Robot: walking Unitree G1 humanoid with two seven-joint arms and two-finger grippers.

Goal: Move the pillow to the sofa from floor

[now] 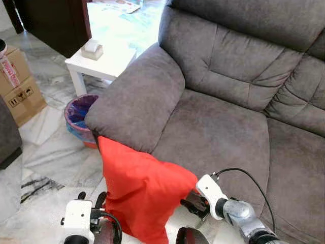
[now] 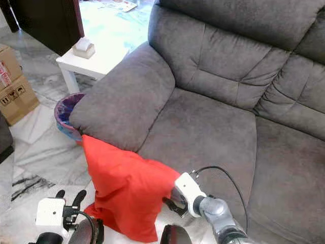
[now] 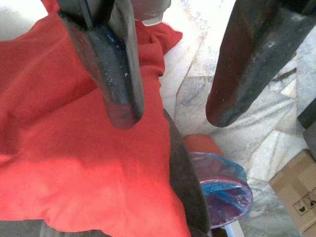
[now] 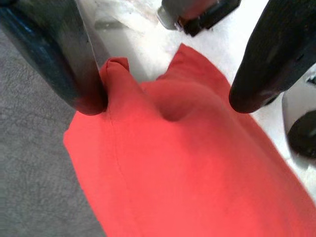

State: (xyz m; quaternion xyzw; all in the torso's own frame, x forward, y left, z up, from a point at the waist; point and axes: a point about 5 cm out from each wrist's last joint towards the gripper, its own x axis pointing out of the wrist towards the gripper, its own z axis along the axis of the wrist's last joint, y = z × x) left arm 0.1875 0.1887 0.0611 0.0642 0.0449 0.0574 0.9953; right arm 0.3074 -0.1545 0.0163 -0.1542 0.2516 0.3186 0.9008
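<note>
1. Setting: a marble floor (image 1: 56, 152) runs before a grey sofa (image 1: 228, 127). To the robot's left stand a white side table (image 1: 101, 61) carrying a small box (image 1: 93, 49), a lined waste bin (image 1: 78, 116) beside the sofa's armrest (image 1: 139, 96), and cardboard cartons (image 1: 18, 86) at the frame's edge.
2. Obscured items: the bin is partly hidden behind the armrest; the cartons are cut off by the frame; both arms are cropped at the bottom edge. The pillow's lower corner is partly masked by the robot's body.
3. Task item: the red pillow (image 1: 142, 188) leans upright against the sofa's front, its upper corner tucked under the armrest, its base on the floor (not on the seat cushion).
4. Left gripper (image 3: 170, 111): fingers spread wide, at the pillow's left side; one finger (image 3: 116, 74) lies over the red fabric, the other over bare floor. Nothing is clamped.
5. Right gripper (image 4: 168, 101): fingers wide apart, straddling the pillow's right corner; one fingertip (image 4: 84, 94) touches a fabric fold, the other stands just clear.
</note>
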